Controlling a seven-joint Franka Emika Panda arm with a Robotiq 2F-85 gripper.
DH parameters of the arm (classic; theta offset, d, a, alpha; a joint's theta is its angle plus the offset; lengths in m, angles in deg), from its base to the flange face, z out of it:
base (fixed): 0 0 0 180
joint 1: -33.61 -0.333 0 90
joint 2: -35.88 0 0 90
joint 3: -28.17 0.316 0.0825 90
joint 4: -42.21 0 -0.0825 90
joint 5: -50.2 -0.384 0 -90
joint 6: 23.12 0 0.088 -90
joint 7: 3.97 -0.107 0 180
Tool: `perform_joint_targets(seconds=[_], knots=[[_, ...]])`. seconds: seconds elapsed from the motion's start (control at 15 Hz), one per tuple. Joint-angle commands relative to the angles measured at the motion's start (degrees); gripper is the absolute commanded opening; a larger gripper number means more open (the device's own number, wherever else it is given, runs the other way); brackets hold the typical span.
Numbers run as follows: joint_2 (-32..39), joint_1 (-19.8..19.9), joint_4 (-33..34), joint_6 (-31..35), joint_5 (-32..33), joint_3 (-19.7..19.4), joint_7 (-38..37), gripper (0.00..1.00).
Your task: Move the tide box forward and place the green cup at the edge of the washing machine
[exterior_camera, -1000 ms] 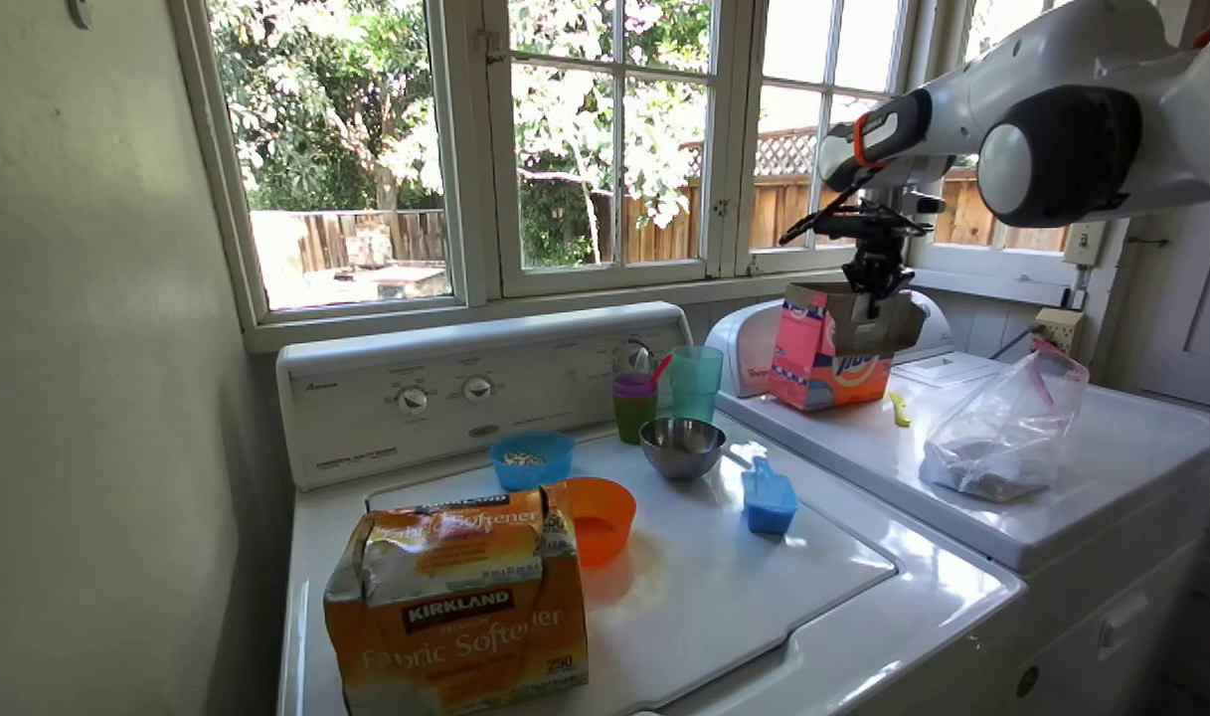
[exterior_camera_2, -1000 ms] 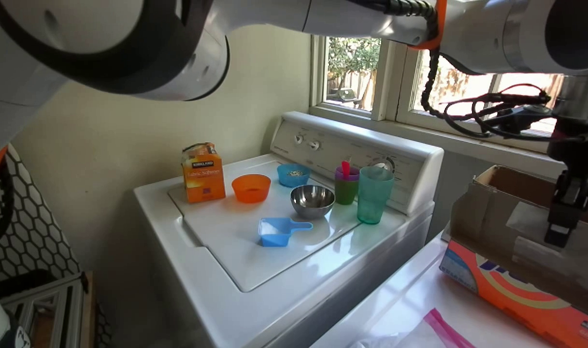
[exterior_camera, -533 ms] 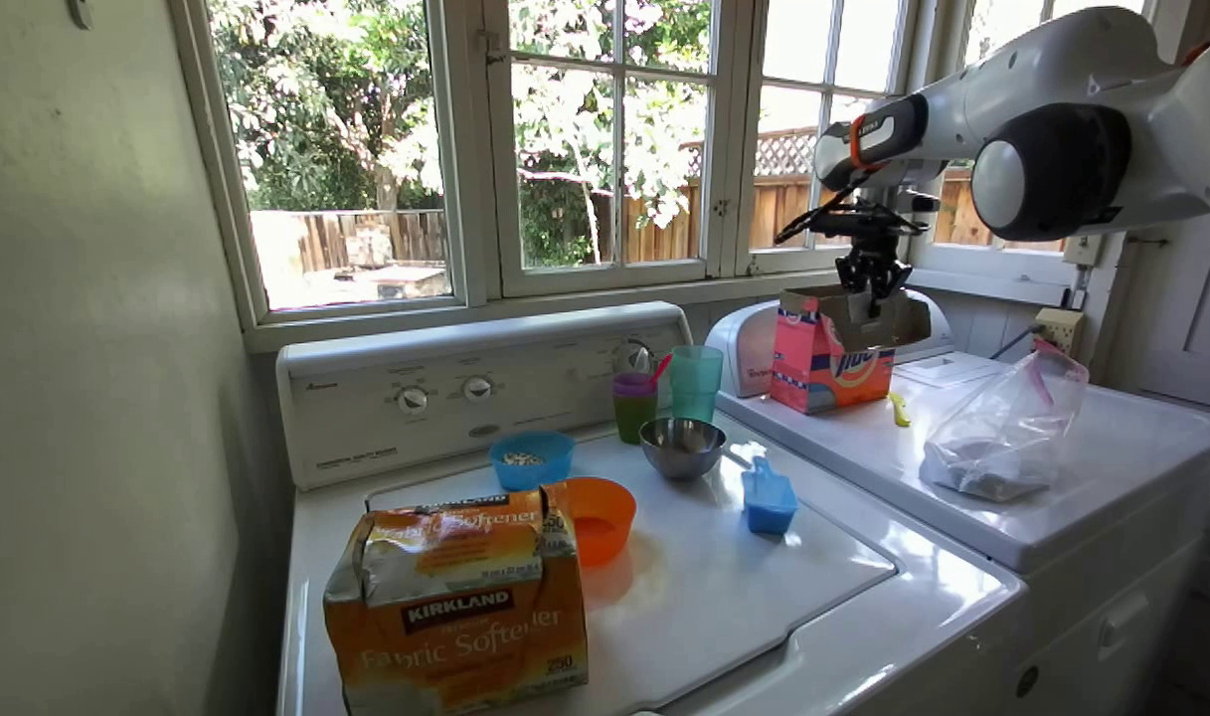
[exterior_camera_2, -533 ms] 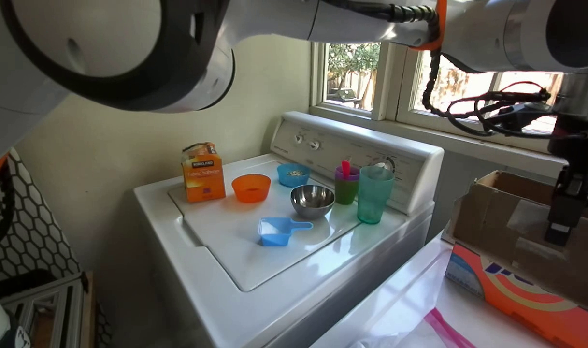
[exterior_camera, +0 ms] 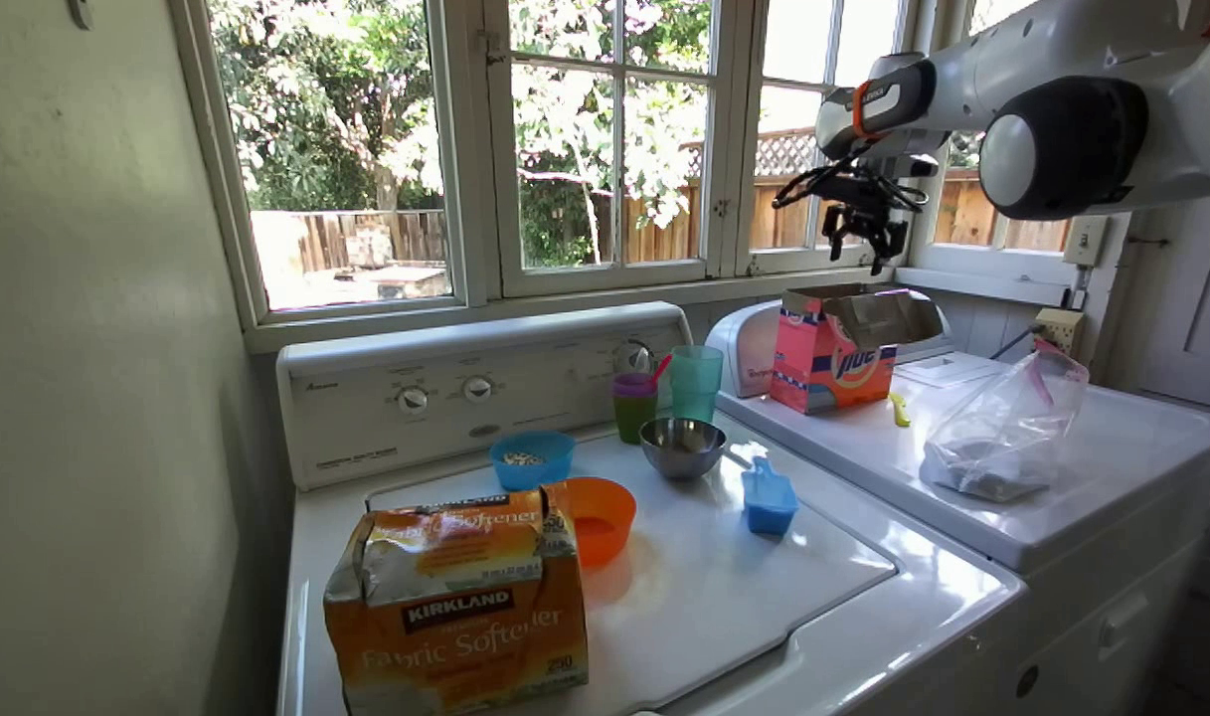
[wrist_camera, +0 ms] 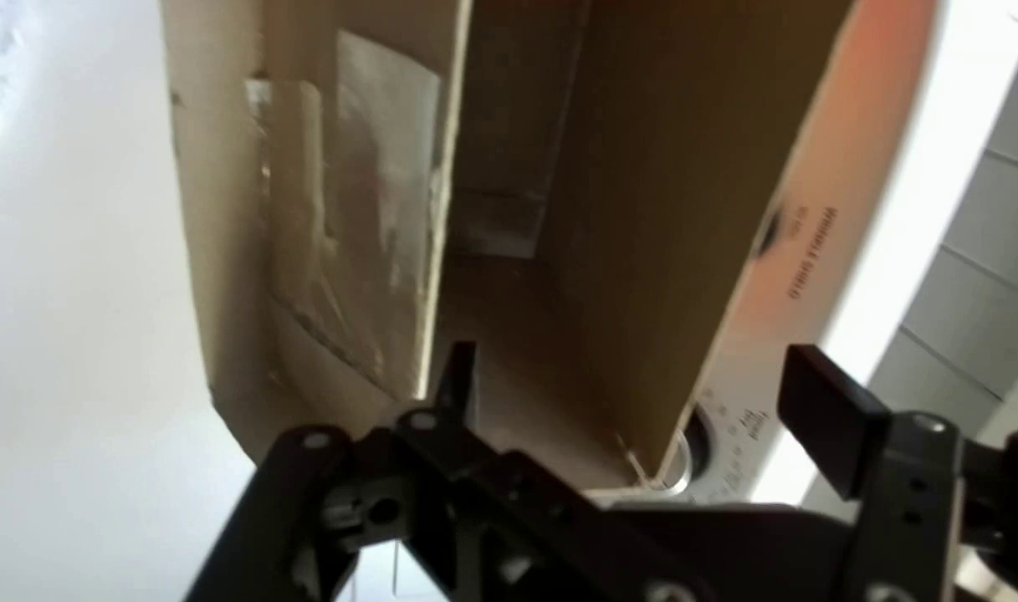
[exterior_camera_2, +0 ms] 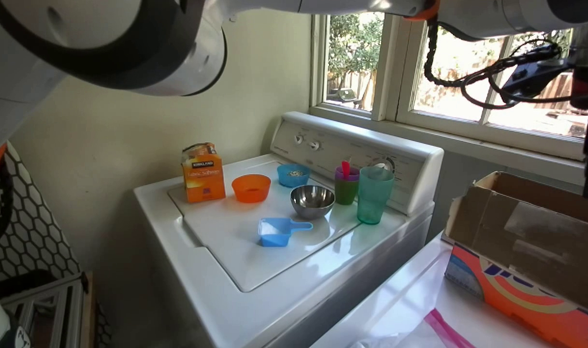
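The tide box [exterior_camera: 831, 368] stands upright with its top open on the adjoining white appliance; its brown flap [exterior_camera_2: 540, 237] leans out over the front. My gripper [exterior_camera: 858, 261] hangs a little above the box, apart from it. In the wrist view the gripper [wrist_camera: 634, 368] is open wide with nothing between its fingers, and the box interior [wrist_camera: 517, 351] lies below. The green cup [exterior_camera_2: 375, 195], a tall teal tumbler, stands on the washing machine [exterior_camera_2: 231, 241] at the back, on the side nearest the tide box. Only part of the gripper shows at the edge of that exterior view.
Beside the green cup are a purple-green cup [exterior_camera: 634, 413] and a metal bowl [exterior_camera: 682, 452]. A blue scoop [exterior_camera: 770, 505], orange bowl [exterior_camera: 605, 522], blue bowl [exterior_camera: 532, 462] and fabric softener box [exterior_camera: 465, 617] share the lid. Near the tide box lies a plastic bag [exterior_camera: 1002, 438].
The gripper was shut on the tide box's flap; it has let go, opened and risen above the box. The box has shifted slightly and now rests. The green cup has not moved.
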Motion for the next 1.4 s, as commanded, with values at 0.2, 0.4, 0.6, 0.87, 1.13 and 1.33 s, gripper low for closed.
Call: perform_joint_targets(seconds=[0.2,0.4,0.6,0.87,1.13,1.33], knots=[[-9.18,1.38,-12.64,13.66,-4.33,3.64,8.44,1.00],[-13.48,2.65,-20.22,14.30,-8.46,7.20,18.63,1.00],[-9.92,1.96,-14.39,12.49,-6.83,5.81,15.80,1.00],[-11.37,2.02,-16.61,12.76,-7.11,6.28,16.98,1.00],[-11.50,2.05,-16.77,12.77,-7.12,6.38,17.05,1.00],[-12.02,0.98,-18.51,7.64,-4.75,7.48,22.54,1.00]])
